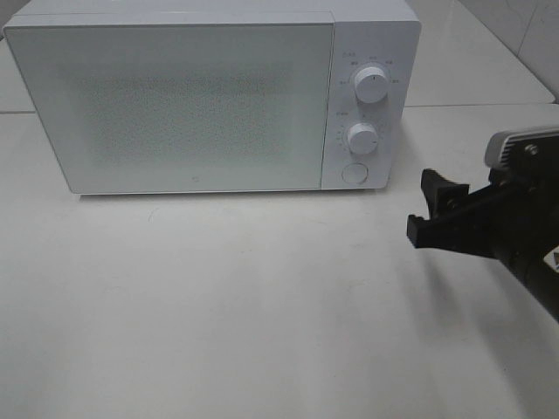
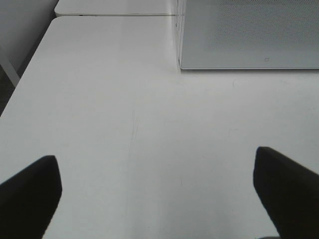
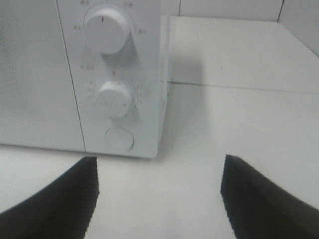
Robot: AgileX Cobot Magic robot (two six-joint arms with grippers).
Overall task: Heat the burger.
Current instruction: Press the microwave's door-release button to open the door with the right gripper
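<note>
The burger is not in view in any frame. A white microwave [image 1: 210, 96] stands at the back of the table with its door shut. Its panel has an upper knob [image 1: 370, 86], a lower knob [image 1: 362, 138] and a round button [image 1: 354, 172]. My right gripper [image 1: 425, 208] is open and empty, hovering to the right of the microwave's panel. In the right wrist view its dark fingers [image 3: 60, 199] frame the lower knob [image 3: 114, 98] and button [image 3: 119, 139]. My left gripper [image 2: 157, 194] is open and empty over bare table; the microwave door [image 2: 249, 35] lies ahead of it.
The white table [image 1: 262, 297] runs from the microwave to the front edge. A second tabletop [image 1: 472, 61] joins behind and to the right. The table's left edge [image 2: 25, 84] shows in the left wrist view.
</note>
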